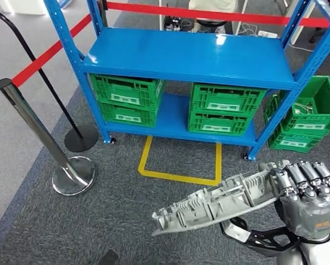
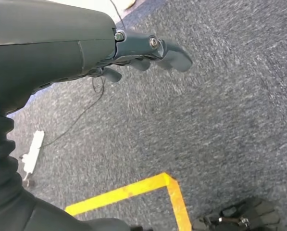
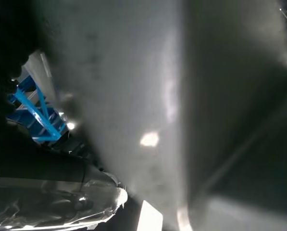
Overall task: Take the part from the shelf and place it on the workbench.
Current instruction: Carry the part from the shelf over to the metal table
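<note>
Grey carpet before a blue shelf [image 1: 188,55], the part already off it and carried in the right hand.

The shelf stands at the far side with green crates [image 1: 127,96] on its lower deck, another green crate [image 1: 311,113] on the floor to its right, a yellow floor marking [image 1: 179,176] near its foot, and a chrome barrier post [image 1: 37,132] with red tape at the left. The right hand [image 1: 307,185] grips one end of the long grey ribbed part [image 1: 213,204], which reaches leftward, low and near the robot, clear of the shelf. The left hand [image 2: 149,50] hangs over the carpet holding nothing, fingers apart and only loosely bent. The pick looks done; the carry is the step in hand. No counter shows here, so the next move likely calls for turning away from the shelf to find it, keeping the part's free end clear of the shelf posts.
</note>
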You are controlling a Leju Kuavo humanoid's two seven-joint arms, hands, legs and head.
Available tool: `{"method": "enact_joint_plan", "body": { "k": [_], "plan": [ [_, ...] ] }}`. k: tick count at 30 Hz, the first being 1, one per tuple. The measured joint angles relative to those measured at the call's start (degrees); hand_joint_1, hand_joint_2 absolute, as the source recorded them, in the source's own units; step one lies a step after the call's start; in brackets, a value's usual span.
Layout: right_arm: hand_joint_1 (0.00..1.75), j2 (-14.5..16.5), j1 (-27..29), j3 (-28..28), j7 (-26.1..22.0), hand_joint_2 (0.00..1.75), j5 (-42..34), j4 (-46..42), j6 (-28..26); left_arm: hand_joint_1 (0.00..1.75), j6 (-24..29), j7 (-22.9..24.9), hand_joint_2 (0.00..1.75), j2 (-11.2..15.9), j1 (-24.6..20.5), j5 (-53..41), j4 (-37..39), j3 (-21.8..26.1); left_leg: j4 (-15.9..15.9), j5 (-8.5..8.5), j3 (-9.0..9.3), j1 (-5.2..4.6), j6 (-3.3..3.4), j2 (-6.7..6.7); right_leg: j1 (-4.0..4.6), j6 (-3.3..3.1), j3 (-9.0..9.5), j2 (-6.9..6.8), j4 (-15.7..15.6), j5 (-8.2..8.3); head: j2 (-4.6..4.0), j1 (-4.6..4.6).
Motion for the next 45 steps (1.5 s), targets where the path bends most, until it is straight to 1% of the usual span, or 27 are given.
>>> {"method": "enact_joint_plan", "body": {
  "k": [1,2,4,5,6,7,9,11,13,15,16,17,19,20,21,22,23,24,25,27,28,30,32,33,37,40,45],
  "plan": [
    [1.75,0.0,0.0,0.0,0.0,1.75,0.0,0.0,0.0,0.00,0.0,0.0,1.75,0.0,0.0,0.0,0.0,0.0,1.0,-1.61,-0.54,0.07,-0.29,0.00,-0.02,-0.58,-0.69,-0.09,0.0,0.74,0.00,-0.12],
    [1.75,0.0,0.0,0.0,0.0,1.75,0.0,0.0,0.0,0.00,0.0,0.0,1.75,0.0,0.0,0.0,0.0,0.0,3.0,-4.33,-1.26,0.12,-0.52,0.00,-0.07,-1.03,-1.41,-0.17,0.0,1.56,0.00,-0.25],
    [1.75,0.0,0.0,0.0,0.0,1.75,0.0,0.1,0.0,0.00,0.0,0.0,1.75,0.1,-0.1,0.0,0.0,0.0,10.0,-10.66,-2.80,0.11,-0.78,-0.01,0.03,-1.43,-3.12,-0.22,0.1,3.26,0.00,-0.45],
    [1.75,0.0,0.0,0.0,0.0,1.75,0.0,0.2,0.0,0.00,0.0,0.0,1.75,0.2,-0.1,0.0,0.0,0.0,13.4,-12.21,-3.19,0.12,-0.87,-0.01,0.08,-1.43,-4.15,-0.24,0.1,4.12,0.00,-0.46],
    [1.75,0.0,0.0,0.0,-0.1,1.75,0.1,0.3,0.0,0.00,0.0,0.0,1.75,0.2,-0.1,0.0,0.0,0.0,15.8,-12.28,-3.02,0.12,-0.91,-0.01,0.11,-1.36,-5.26,-0.26,0.2,4.98,0.00,-0.46],
    [1.75,0.0,0.0,0.0,-0.1,1.75,0.1,0.4,0.0,0.00,0.0,0.0,1.75,0.2,-0.1,0.0,0.0,0.0,16.4,-11.04,-2.13,0.14,-0.92,-0.01,0.12,-1.26,-6.35,-0.29,0.3,5.76,0.00,-0.46],
    [1.75,0.1,0.0,0.0,-0.3,1.75,0.1,0.6,0.0,0.00,0.0,0.0,1.75,0.2,-0.2,0.0,0.0,0.0,12.2,-8.16,2.23,0.28,-0.88,-0.01,0.14,-0.92,-8.29,-0.32,0.6,7.22,0.00,-0.47],
    [1.75,0.2,-0.1,0.0,-0.5,1.75,0.1,0.7,0.0,0.00,0.0,0.0,1.75,0.1,-0.3,0.0,0.0,0.0,4.1,-8.47,8.18,0.35,-0.60,-0.06,0.28,-0.36,-9.76,-0.33,1.2,8.43,0.00,-0.40],
    [1.75,0.3,-0.2,0.0,-0.5,1.75,0.0,0.7,0.0,0.00,0.0,0.0,1.75,0.0,-0.5,0.0,0.0,0.0,-0.5,-9.50,10.66,0.00,0.11,-0.13,0.21,0.20,-10.52,-0.40,1.1,9.84,0.00,-0.34],
    [1.75,0.3,-0.2,0.0,-0.6,1.75,0.0,0.9,0.0,0.00,0.0,0.0,1.75,0.0,-0.3,0.1,0.0,0.0,-0.9,-8.68,9.76,-0.25,1.11,-0.03,-0.21,0.74,-11.10,-0.35,0.7,10.64,0.00,-0.45],
    [1.75,0.3,-0.1,0.0,-0.7,1.75,0.0,1.0,0.0,0.00,0.1,-0.1,1.75,0.1,-0.1,0.2,0.0,0.0,-0.9,-8.07,9.22,-0.28,1.62,0.06,-0.35,1.05,-11.57,-0.29,1.3,9.51,0.00,-0.41],
    [1.75,0.3,-0.1,-0.1,-0.9,1.75,0.0,1.2,0.0,0.00,0.1,-0.2,1.75,0.1,0.0,0.3,0.0,0.0,-1.0,-7.44,8.58,-0.22,2.03,0.15,-0.43,1.33,-12.23,-0.23,3.0,7.29,0.00,-0.35],
    [1.75,0.3,-0.3,-0.1,-1.3,1.75,0.0,1.5,0.0,0.00,0.3,-0.4,1.75,0.2,0.1,0.7,0.0,0.1,-1.0,-6.13,7.11,-0.24,2.44,0.21,-0.44,1.75,-13.83,-0.19,9.7,1.42,0.00,-0.12],
    [1.75,0.3,-0.5,-0.1,-1.2,1.75,0.0,1.9,0.0,0.00,0.4,-0.5,1.75,0.2,0.1,0.9,0.0,0.2,-1.0,-5.46,6.31,-0.27,2.47,0.21,-0.43,1.84,-14.47,-0.18,13.5,-0.29,0.00,-0.08],
    [1.75,0.2,-0.6,-0.1,-1.2,1.75,0.0,2.3,0.0,0.00,0.5,-0.6,1.75,0.2,0.1,1.1,0.0,0.2,-1.0,-4.78,5.48,-0.29,2.43,0.21,-0.43,1.85,-14.66,-0.18,16.4,-0.58,0.00,-0.07],
    [1.75,0.1,-0.8,-0.1,-1.2,1.75,0.0,2.8,0.0,0.00,0.5,-0.6,1.75,0.3,0.1,1.2,0.0,0.3,-0.9,-4.14,4.63,-0.30,2.36,0.21,-0.43,1.81,-14.04,-0.18,17.6,0.43,0.00,-0.06],
    [1.75,0.1,-0.9,-0.2,-1.4,1.75,0.0,3.3,0.0,0.00,0.5,-0.7,1.75,0.3,0.1,1.3,0.0,0.3,-0.9,-3.54,3.87,-0.30,2.24,0.21,-0.43,1.72,-12.42,-0.18,16.8,2.06,0.00,-0.07],
    [1.75,0.0,-1.1,-0.2,-1.7,1.75,0.0,3.7,0.0,0.00,0.5,-0.7,1.75,0.4,0.1,1.4,0.0,0.3,-0.8,-2.99,3.23,-0.30,2.07,0.19,-0.43,1.63,-9.72,-0.19,14.1,3.38,0.00,-0.07],
    [1.75,0.0,-1.5,-0.2,-1.9,1.75,0.0,4.1,0.0,0.00,0.5,-0.7,1.75,0.4,0.1,1.4,0.0,0.4,-0.8,-2.52,2.73,-0.34,1.84,0.15,-0.38,1.52,-6.31,-0.19,9.9,3.46,0.00,-0.07],
    [1.75,-0.1,-2.4,-0.2,-2.0,1.75,0.0,5.0,0.0,0.00,0.6,-0.7,1.75,0.4,0.1,1.6,0.0,0.6,-0.7,-1.71,2.18,-0.44,1.25,0.13,-0.17,1.13,-1.10,-0.18,2.4,1.58,0.00,-0.13],
    [1.75,-0.2,-2.8,-0.2,-2.0,1.75,0.0,5.4,0.0,0.00,0.6,-0.7,1.75,0.4,0.1,1.7,0.0,0.6,-0.7,-1.43,2.02,-0.46,0.96,0.14,-0.06,0.88,-0.10,-0.15,0.3,0.64,0.00,-0.16],
    [1.75,-0.4,-3.2,-0.2,-2.0,1.75,0.0,6.5,0.0,0.00,0.6,-0.7,1.75,0.5,0.2,1.7,0.0,0.7,-0.7,-1.82,1.85,-0.43,1.44,0.15,0.06,0.67,-0.41,-0.11,-0.5,0.51,0.00,-0.19],
    [1.75,-0.7,-3.5,-0.2,-2.1,1.75,0.0,7.6,0.0,0.00,0.6,-0.7,1.75,0.7,0.2,1.7,0.0,0.8,-1.0,-2.13,1.77,-0.42,2.39,0.13,0.17,0.47,-0.68,-0.10,-0.6,0.84,0.00,-0.22],
    [1.75,-0.7,-3.6,-0.2,-2.1,1.75,0.0,8.2,0.0,0.00,0.5,-0.7,1.75,0.8,0.2,1.7,0.0,0.8,-1.2,-1.35,1.75,-0.39,2.44,0.13,0.26,0.27,-0.83,-0.10,-0.5,1.02,0.00,-0.23],
    [1.75,-0.8,-3.9,-0.3,-2.1,1.75,0.0,9.4,0.0,0.00,0.4,-0.7,1.75,1.1,0.4,1.7,0.0,1.2,-1.9,1.00,1.32,-0.12,0.82,0.06,0.54,-0.25,-1.49,-0.18,-0.3,1.74,0.00,-0.23],
    [1.75,-0.9,-4.0,-0.3,-2.1,1.75,0.0,10.0,0.0,0.00,0.4,-0.7,1.75,1.2,0.5,1.7,0.0,1.2,-2.0,1.41,0.73,0.00,0.40,0.06,0.63,-0.37,-1.83,-0.18,-0.2,2.07,0.00,-0.21],
    [1.75,-1.0,-4.3,-0.8,-2.0,1.75,0.0,9.6,0.0,0.00,0.0,-0.6,1.75,1.4,0.4,1.3,0.0,1.3,-3.3,1.91,0.88,0.19,1.53,-0.12,0.55,0.51,-2.15,-0.31,-0.2,1.81,0.00,-0.18]
  ]
}}
